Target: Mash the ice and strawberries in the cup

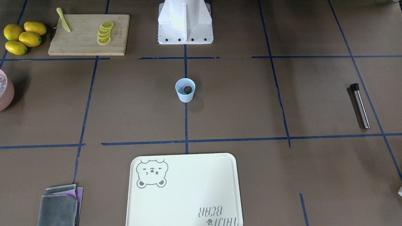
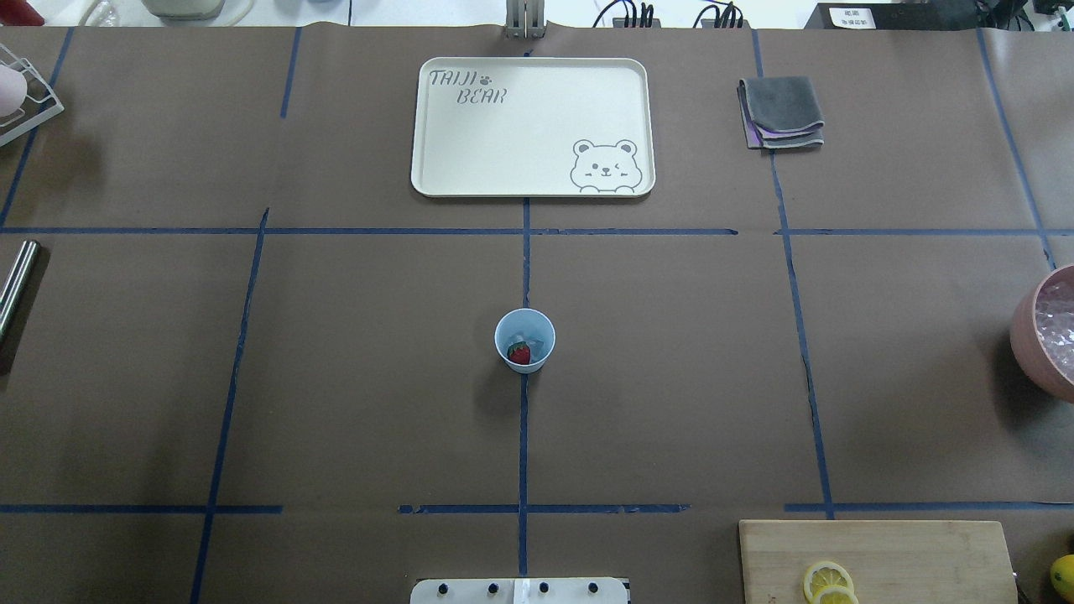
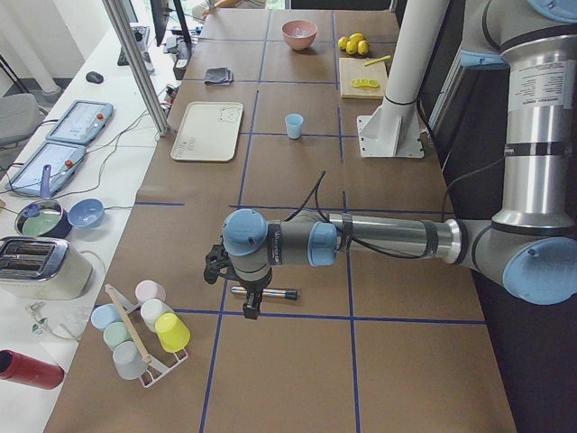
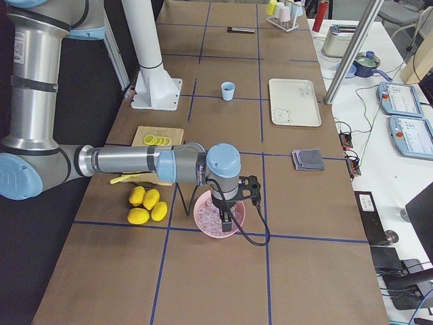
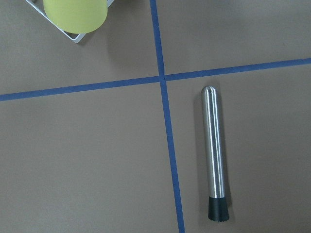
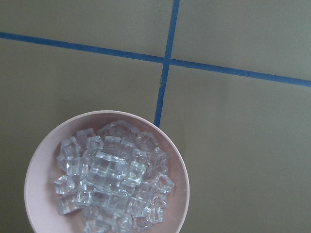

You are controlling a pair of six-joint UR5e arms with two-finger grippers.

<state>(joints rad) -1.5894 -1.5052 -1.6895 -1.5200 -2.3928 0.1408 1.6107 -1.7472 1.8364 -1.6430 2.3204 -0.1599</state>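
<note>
The left gripper (image 3: 249,305) shows only in the left side view, low in the centre of the frame, hanging over a steel muddler (image 5: 214,155). From there I cannot tell how far its fingers are spread. Its wrist camera catches no fingers, only a yellow cup on a white rack and the muddler lying flat at the lower right with its black tip toward the bottom edge.

The right gripper (image 4: 226,218) shows only in the right side view, just below centre, pointing down over a pink bowl (image 6: 43,160). Its finger spread cannot be told either, but it touches nothing.

The ice (image 6: 109,177) is heaped in that bowl, clear whitish cubes filling the lower left of the right wrist view.

The cup (image 1: 185,91) stands upright at the middle of the front view, on a blue tape line. 1 red strawberry (image 1: 187,90) lies inside it.
</note>
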